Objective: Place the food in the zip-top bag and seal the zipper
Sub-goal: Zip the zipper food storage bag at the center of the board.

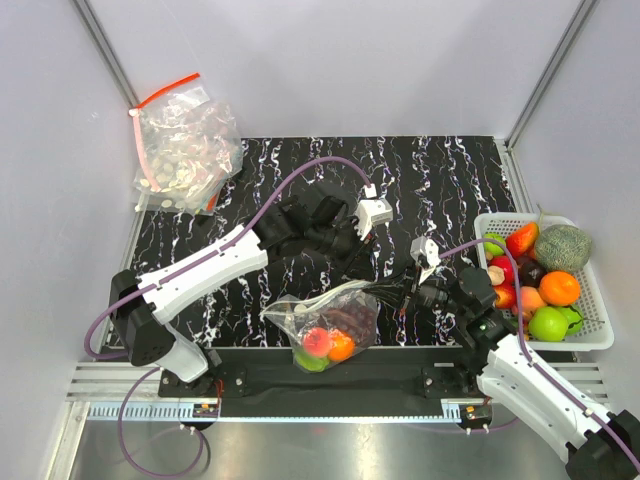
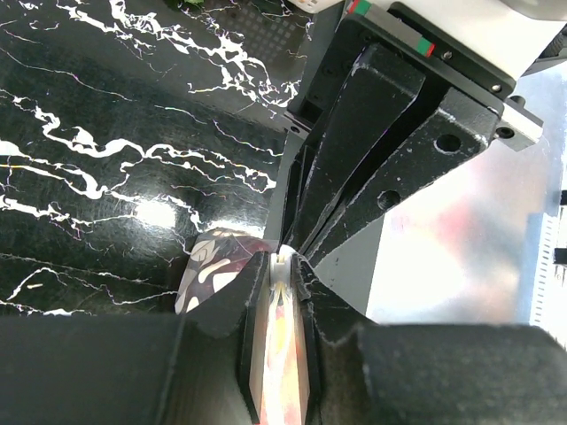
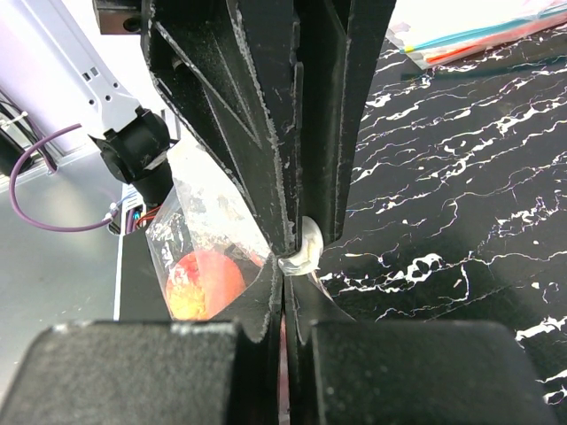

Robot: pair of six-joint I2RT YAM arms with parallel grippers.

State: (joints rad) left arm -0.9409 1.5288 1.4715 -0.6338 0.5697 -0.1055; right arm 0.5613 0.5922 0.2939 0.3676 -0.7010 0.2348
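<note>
The zip-top bag (image 1: 325, 325) hangs from the grippers above the table's near edge. It holds food: a red-yellow fruit (image 1: 318, 340), an orange one (image 1: 343, 347) and a green one (image 1: 309, 362). Both grippers meet nose to nose at the bag's upper right corner. My left gripper (image 1: 368, 282) (image 2: 283, 263) is shut on the pale zipper (image 2: 283, 262), with the spotted bag film (image 2: 217, 270) beside its fingers. My right gripper (image 1: 392, 293) (image 3: 299, 257) is shut on the zipper (image 3: 306, 251) too. The bag (image 3: 199, 221) and a red-yellow fruit (image 3: 199, 282) hang to its left.
A white basket (image 1: 598, 338) full of fruit stands at the right edge, close to the right arm. A heap of clear bags with a red strip (image 1: 185, 150) lies at the back left. The marbled black mat (image 1: 440, 180) covers the table.
</note>
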